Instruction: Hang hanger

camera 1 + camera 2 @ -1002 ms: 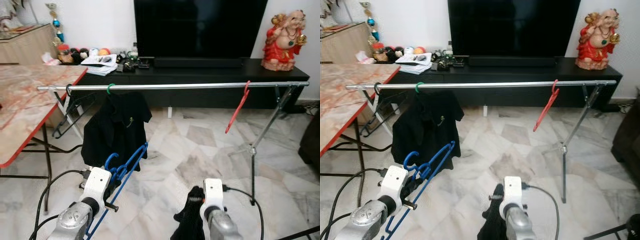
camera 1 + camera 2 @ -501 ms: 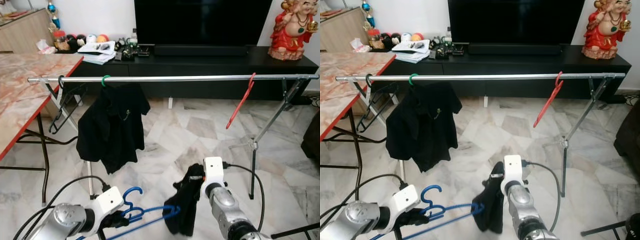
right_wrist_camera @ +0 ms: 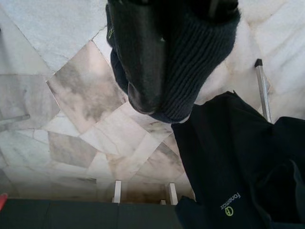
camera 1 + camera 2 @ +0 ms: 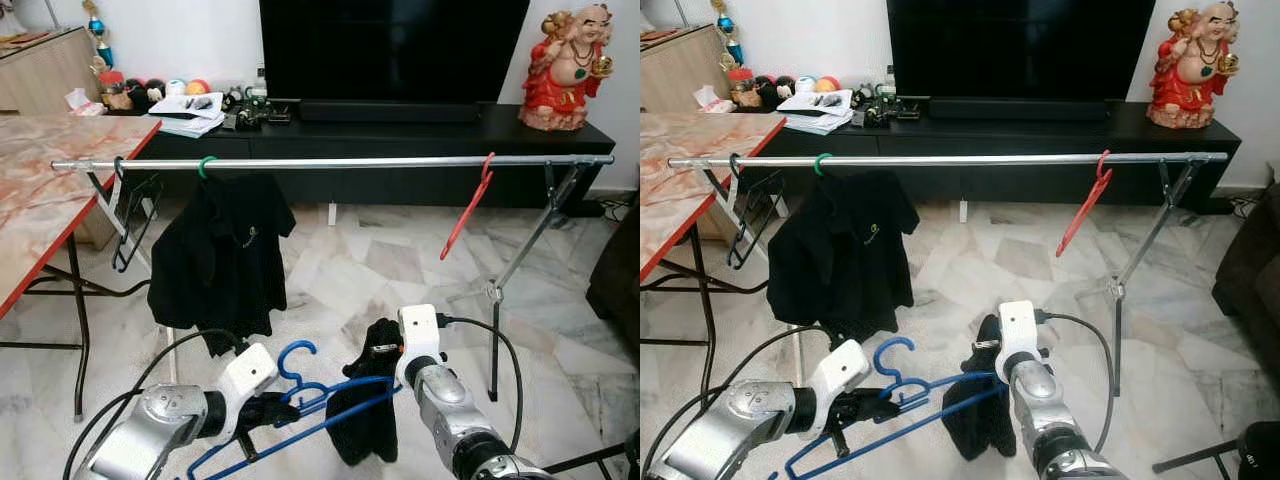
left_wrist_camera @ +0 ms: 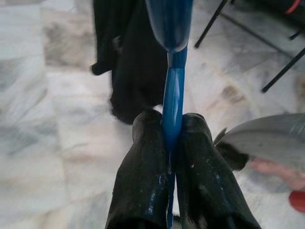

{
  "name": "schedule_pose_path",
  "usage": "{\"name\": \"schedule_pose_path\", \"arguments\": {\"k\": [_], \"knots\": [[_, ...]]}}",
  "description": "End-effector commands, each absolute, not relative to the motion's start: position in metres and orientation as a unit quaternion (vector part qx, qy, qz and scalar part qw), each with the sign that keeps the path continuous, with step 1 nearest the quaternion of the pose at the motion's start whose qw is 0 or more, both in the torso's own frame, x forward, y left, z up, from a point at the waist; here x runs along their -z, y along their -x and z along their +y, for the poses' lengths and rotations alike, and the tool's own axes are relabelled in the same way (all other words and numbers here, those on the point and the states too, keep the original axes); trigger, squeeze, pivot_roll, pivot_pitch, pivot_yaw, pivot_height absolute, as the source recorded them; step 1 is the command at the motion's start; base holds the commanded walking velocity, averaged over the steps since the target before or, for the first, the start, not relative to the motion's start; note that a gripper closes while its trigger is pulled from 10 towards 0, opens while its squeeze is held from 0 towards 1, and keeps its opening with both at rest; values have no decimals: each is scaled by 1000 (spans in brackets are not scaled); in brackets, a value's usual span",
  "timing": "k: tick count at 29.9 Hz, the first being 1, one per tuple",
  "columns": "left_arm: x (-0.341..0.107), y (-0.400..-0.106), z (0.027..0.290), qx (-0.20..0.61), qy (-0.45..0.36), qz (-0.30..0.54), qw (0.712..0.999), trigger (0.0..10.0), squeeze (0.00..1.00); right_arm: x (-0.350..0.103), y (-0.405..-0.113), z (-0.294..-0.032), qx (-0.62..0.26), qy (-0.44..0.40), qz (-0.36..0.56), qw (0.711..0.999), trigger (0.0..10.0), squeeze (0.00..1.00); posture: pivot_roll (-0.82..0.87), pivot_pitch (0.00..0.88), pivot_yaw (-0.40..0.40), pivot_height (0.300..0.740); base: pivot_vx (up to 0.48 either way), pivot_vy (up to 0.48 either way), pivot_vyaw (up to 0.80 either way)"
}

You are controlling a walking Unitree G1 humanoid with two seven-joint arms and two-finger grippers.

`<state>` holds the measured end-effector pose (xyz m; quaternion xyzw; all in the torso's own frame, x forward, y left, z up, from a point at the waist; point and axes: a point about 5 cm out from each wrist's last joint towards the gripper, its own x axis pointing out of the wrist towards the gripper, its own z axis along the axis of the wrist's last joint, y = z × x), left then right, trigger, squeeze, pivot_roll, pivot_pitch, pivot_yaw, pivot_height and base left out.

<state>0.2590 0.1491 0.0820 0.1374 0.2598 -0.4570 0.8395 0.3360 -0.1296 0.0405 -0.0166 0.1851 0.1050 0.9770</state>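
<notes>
Blue plastic hanger (image 4: 300,415), tilted, hook up.

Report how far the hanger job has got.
Done: one black shirt already hangs on the rail. In hand: left gripper clamps the blue hanger, right gripper holds a dark garment against its tip. Left: dress the hanger and lift it onto the rail.

Both silver arms reach forward low in the frame. The left gripper (image 4: 262,410), at lower left, has its black fingers (image 5: 143,176) pinched tight on a blue hanger (image 4: 305,395). The right gripper (image 4: 385,372), lower centre, points forward and to the left, fingers clamped on a black garment (image 4: 365,420).
</notes>
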Motion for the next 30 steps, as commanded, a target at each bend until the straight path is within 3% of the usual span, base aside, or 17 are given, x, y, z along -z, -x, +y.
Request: {"name": "schedule_pose_path", "arguments": {"k": [1, 6, 17, 24, 30], "knots": [[-82, -259, 153, 455, -156, 266, 835, 10000, 0, -48, -342, -129, -111, 21, 173, 979, 10000, 0, 192, 0, -17, 740, 0, 0, 0], [-77, -255, 158, 465, -178, 283, 820, 10000, 0, -48, -341, -131, -108, 21, 175, 978, 10000, 0, 192, 0, -17, 740, 0, 0, 0], [-76, -265, 159, 413, -181, 263, 853, 10000, 0, -44, -338, -132, -111, 22, 180, 977, 10000, 0, 193, 0, -23, 740, 0, 0, 0], [-74, -262, 160, 427, -203, 275, 837, 10000, 0, -41, -336, -133, -113, 21, 183, 976, 10000, 0, 193, 0, -23, 740, 0, 0, 0], [-73, -267, 161, 406, -209, 269, 848, 10000, 0, -41, -336, -134, -111, 22, 184, 976, 10000, 0, 193, 0, -25, 740, 0, 0, 0]]}}
